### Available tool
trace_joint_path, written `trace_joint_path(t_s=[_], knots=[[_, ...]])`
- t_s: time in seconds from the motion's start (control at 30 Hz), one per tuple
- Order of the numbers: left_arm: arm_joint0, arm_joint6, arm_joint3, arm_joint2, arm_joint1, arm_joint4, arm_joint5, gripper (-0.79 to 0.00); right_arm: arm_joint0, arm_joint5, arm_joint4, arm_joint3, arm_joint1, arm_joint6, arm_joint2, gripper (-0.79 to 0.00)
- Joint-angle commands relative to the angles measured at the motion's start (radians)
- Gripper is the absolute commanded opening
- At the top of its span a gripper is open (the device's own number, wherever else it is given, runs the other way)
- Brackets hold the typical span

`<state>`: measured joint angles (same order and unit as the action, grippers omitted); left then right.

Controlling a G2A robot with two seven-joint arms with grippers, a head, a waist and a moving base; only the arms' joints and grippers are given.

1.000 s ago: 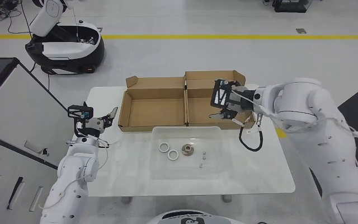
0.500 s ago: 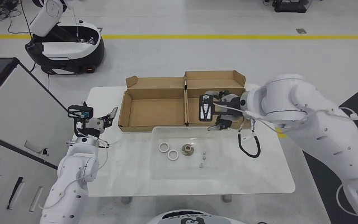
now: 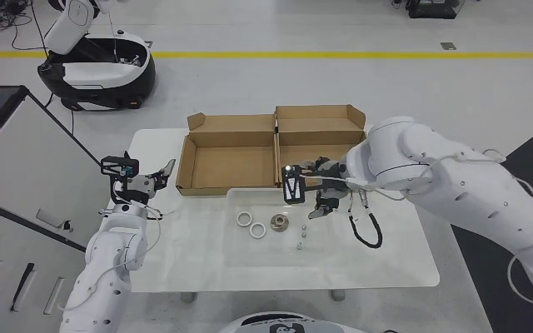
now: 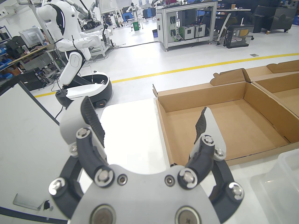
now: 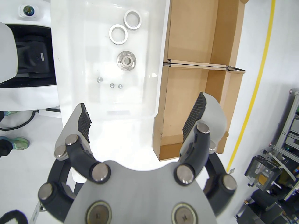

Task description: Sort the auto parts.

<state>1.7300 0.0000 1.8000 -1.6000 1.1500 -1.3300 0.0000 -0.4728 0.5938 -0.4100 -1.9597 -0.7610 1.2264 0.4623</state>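
A clear plastic tray (image 3: 275, 254) on the white table holds two metal rings (image 3: 244, 219) (image 3: 259, 229), a flanged hub (image 3: 278, 222) and a few small nuts (image 3: 304, 229). In the right wrist view the rings (image 5: 132, 19), hub (image 5: 126, 60) and nuts (image 5: 112, 85) lie in the tray (image 5: 163, 24). Behind the tray stand two empty cardboard boxes, left (image 3: 229, 162) and right (image 3: 321, 137). My right gripper (image 3: 321, 200) (image 5: 141, 101) hangs open and empty over the tray's far right corner. At the table's left edge my left gripper (image 3: 162, 176) (image 4: 144, 108) is open and empty, facing the left box (image 4: 233, 122).
Another robot on a wheeled base (image 3: 96, 67) stands on the floor beyond the table's far left. A dark frame (image 3: 42, 125) runs along the left side. Bare tabletop lies in front of the tray and to its left.
My right gripper has swung from above the right box down and leftward to the tray's far right corner. The left arm has kept still.
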Motion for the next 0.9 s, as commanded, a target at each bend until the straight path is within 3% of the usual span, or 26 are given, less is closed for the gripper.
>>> trace_joint_path(t_s=[0.0, 0.3, 0.87], knots=[[0.0, 0.0, 0.0, 0.0, 0.0, 0.0, 0.0, 0.0, 0.014, 0.0, 0.001, 0.007, 0.0, 0.0, -0.031, 0.0], [0.0, 0.0, 0.0, 0.0, 0.0, 0.0, 0.0, 0.0, 0.019, -0.034, 0.021, 0.06, -0.009, 0.031, -0.115, 0.0], [0.0, 0.0, 0.0, 0.0, 0.0, 0.0, 0.0, 0.0, -0.054, -0.138, 0.052, 0.061, -0.043, 0.051, -0.143, 0.0]])
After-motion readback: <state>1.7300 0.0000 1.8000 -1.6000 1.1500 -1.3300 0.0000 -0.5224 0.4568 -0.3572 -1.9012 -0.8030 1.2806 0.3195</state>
